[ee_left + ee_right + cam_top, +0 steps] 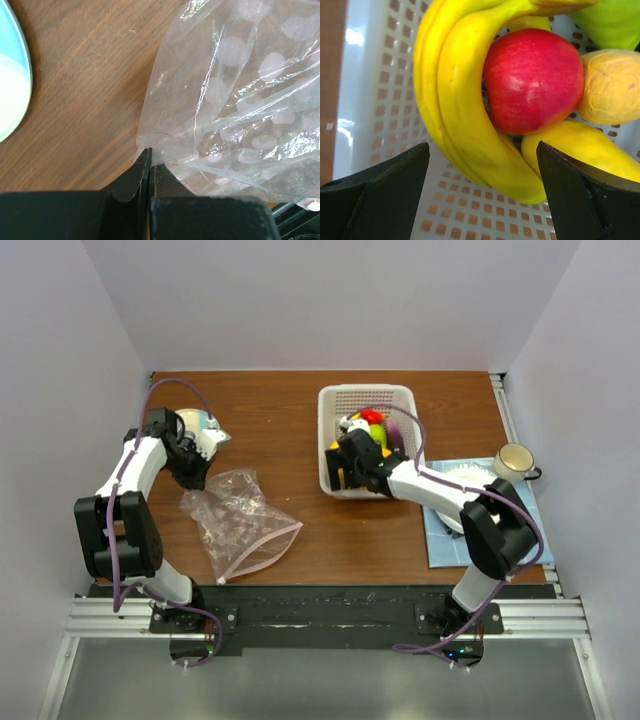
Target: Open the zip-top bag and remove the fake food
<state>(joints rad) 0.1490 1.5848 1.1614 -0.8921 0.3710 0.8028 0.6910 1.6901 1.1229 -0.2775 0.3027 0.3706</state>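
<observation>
The left arm (135, 468) and right arm (430, 485) have white links, black joint housings and looping purple cables (175, 383); the right gripper (482, 150) shows matte black fingers (375, 200)

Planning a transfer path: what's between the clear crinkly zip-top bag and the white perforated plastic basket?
Only bare brown wooden tabletop separates the clear zip-top bag from the white perforated basket; the top view shows it.

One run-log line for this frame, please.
left gripper shut on zip-top bag corner | right gripper open above fake food in basket | bag looks empty
</observation>
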